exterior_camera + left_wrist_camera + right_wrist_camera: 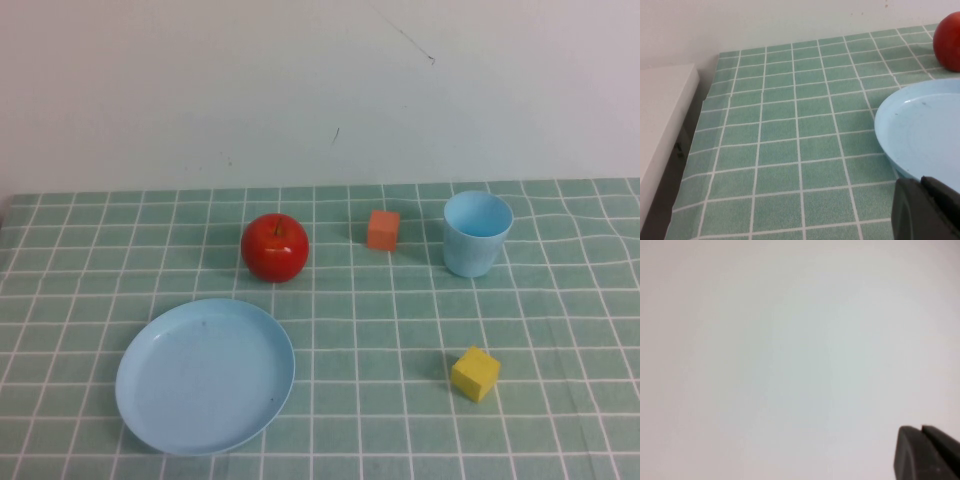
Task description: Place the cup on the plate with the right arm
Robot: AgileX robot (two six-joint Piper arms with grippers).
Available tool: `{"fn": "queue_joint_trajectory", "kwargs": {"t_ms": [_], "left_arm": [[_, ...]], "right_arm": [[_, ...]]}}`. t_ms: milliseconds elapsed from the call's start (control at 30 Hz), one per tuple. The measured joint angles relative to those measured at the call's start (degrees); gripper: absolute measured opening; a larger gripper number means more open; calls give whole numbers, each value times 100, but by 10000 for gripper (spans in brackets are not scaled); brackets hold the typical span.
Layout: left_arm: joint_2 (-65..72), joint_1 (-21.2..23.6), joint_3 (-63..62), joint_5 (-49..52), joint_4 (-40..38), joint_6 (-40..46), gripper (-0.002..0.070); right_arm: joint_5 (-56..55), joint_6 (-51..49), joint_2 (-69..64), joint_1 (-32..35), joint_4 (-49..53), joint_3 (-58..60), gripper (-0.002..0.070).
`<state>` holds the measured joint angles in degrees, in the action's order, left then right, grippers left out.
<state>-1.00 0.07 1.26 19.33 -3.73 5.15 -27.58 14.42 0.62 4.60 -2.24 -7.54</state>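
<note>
table (560, 330) with green checked cloth, white grid lines, fills the lower part of the high view, plain white wall (300, 80) behind. plate (205, 375) is the widest thing, round, shallow, light blue, glossy, near front left of the table, nothing on it. apple (274, 247) red, shiny, stem up, just behind the plate, apart from it. cup (477, 233) light blue tumbler, tapered, no handle, upright, open mouth up, at back right, well apart from the plate. yellow cube (475, 373) front right, tilted on its corner view. orange cube (383, 229) between apple and cup, at the back. neither arm shows in the high view. left claw (927, 210) dark tip only in its wrist view, short of the plate at the table's left side, fingers together, closed on nothing. right claw (925, 452) dark tip in its wrist view against blank white, fingers closed, empty.
</note>
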Motion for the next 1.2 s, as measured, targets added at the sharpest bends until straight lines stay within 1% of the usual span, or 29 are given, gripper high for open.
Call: {"fn": "queue_joint_trajectory", "kwargs": {"t_ms": [67, 167, 300, 367, 467, 533, 600, 700, 900, 1000, 1200], "left_arm": [[0, 0, 0, 0, 0, 0, -3], [0, 0, 0, 0, 0, 0, -3], [0, 0, 0, 0, 0, 0, -3], [0, 0, 0, 0, 0, 0, -4], [0, 0, 0, 0, 0, 0, -4], [0, 0, 0, 0, 0, 0, -4], [0, 0, 0, 0, 0, 0, -4], [0, 0, 0, 0, 0, 0, -4], [0, 0, 0, 0, 0, 0, -4], [0, 0, 0, 0, 0, 0, -3], [0, 0, 0, 0, 0, 0, -3]], "right_arm": [[805, -332, 0, 0, 480, -386, -3], [1710, -824, -37, 0, 1080, -822, -3], [2758, -1274, -417, 0, 1334, -1277, -3], [3471, -1369, -716, 0, 1346, -1474, -3], [4615, -1341, -1194, 0, 1309, -1740, -3], [5421, -1115, -1510, 0, 1135, -1906, -3], [5990, -717, -1824, 0, 835, -1988, -3], [6274, -444, -2144, 0, 466, -1999, -3], [6258, -656, -2274, 0, -182, -1999, -3], [5874, -677, -2287, 0, -238, -1999, -3], [4763, -590, -2497, 0, -475, -1999, -3]]}}
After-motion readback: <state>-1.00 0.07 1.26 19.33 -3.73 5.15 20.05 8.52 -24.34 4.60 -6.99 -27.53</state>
